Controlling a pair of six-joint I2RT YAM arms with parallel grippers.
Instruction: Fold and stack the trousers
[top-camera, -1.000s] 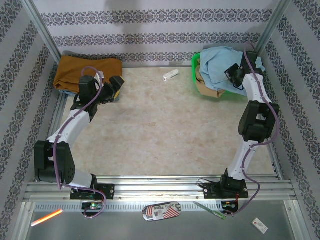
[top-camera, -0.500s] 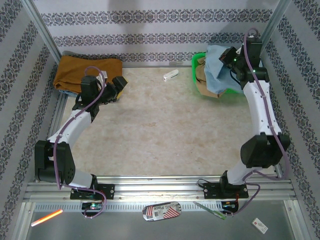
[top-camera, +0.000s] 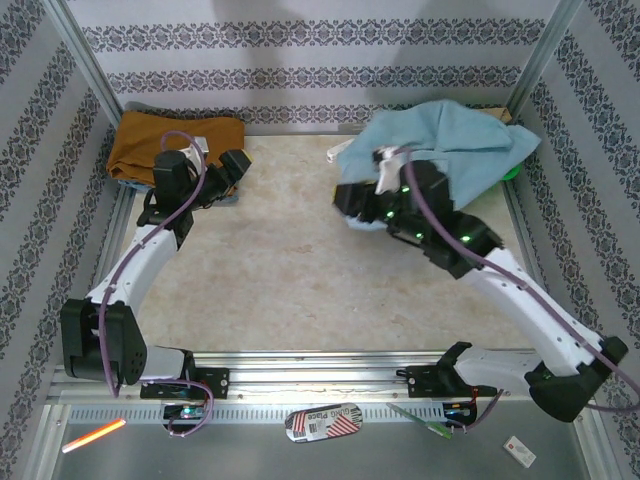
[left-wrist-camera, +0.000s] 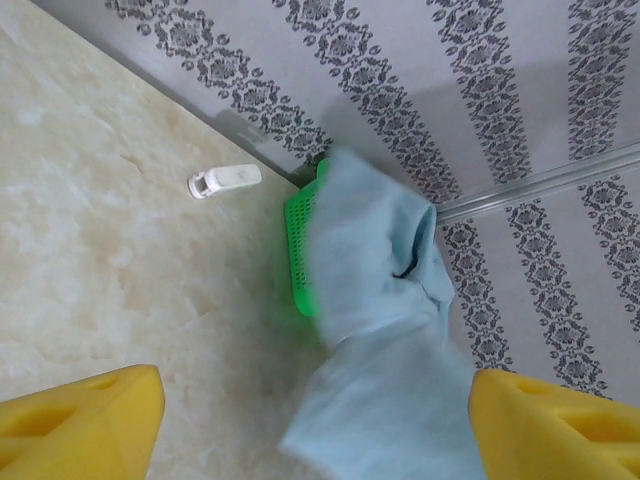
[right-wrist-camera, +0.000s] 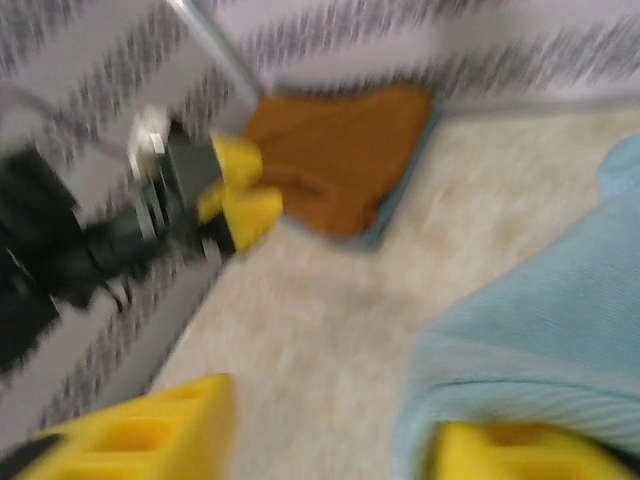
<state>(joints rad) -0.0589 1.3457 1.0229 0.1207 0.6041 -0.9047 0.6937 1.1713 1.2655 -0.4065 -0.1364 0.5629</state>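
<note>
While the trousers (top-camera: 450, 150) are laid unfolded partly on the table (top-camera: 280, 280), left tool (left-wrist-camera: 318, 400) and right tool (right-wrist-camera: 335, 420) are seen open, empty.

Pale sky-blue trousers (top-camera: 455, 150) sprawl from the far right corner toward the middle of the tabletop (top-camera: 300, 290), with the right gripper (top-camera: 350, 207) at their near-left edge. The left gripper (top-camera: 236, 167) hovers beside a rust-orange garment (top-camera: 170, 140).
</note>
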